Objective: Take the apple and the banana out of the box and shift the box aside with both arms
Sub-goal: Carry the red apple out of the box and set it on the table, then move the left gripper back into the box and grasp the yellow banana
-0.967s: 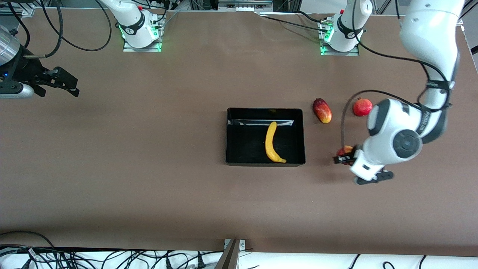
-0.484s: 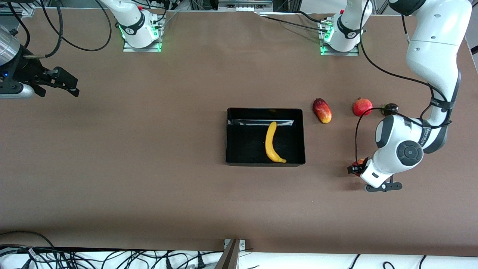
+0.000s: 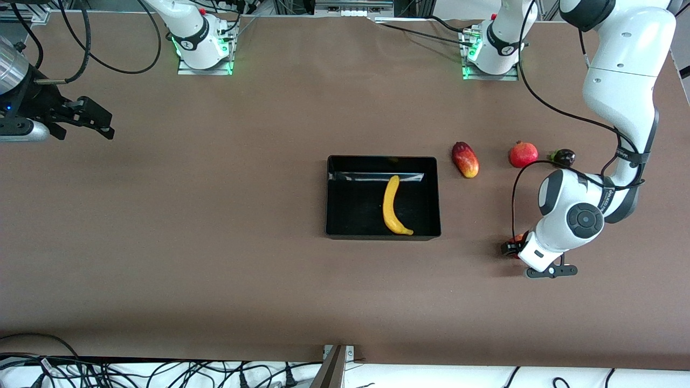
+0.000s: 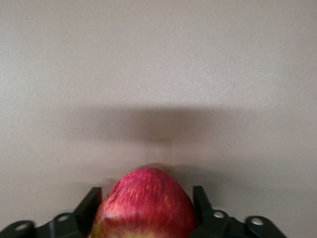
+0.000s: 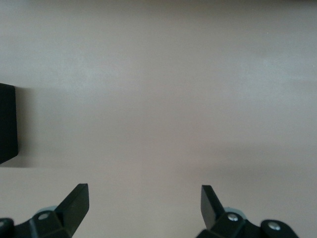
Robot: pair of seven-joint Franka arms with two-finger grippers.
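The black box (image 3: pixel 335 195) sits mid-table with the yellow banana (image 3: pixel 392 207) lying in it. My left gripper (image 3: pixel 510 248) is opening around the red apple with yellow streaks (image 3: pixel 519 237), very low over the bare table, beside the box toward the left arm's end. In the left wrist view the apple (image 4: pixel 143 206) fills the gap between both fingers (image 4: pixel 92 204). My right gripper (image 3: pixel 103 126) is open and empty, waiting over the right arm's end of the table. Its wrist view shows its spread gripper (image 5: pixel 143 198) and a corner of the box (image 5: pixel 7 124).
A red-yellow mango (image 3: pixel 465 159), a pomegranate (image 3: pixel 523 154) and a small dark fruit (image 3: pixel 564 157) lie in a row beside the box toward the left arm's end, farther from the front camera than the apple. Cables hang along the table's front edge.
My left gripper has carried the apple away from the box, toward the left arm's end, and lower. The arm's shift has uncovered the small dark fruit. The right arm has not moved.
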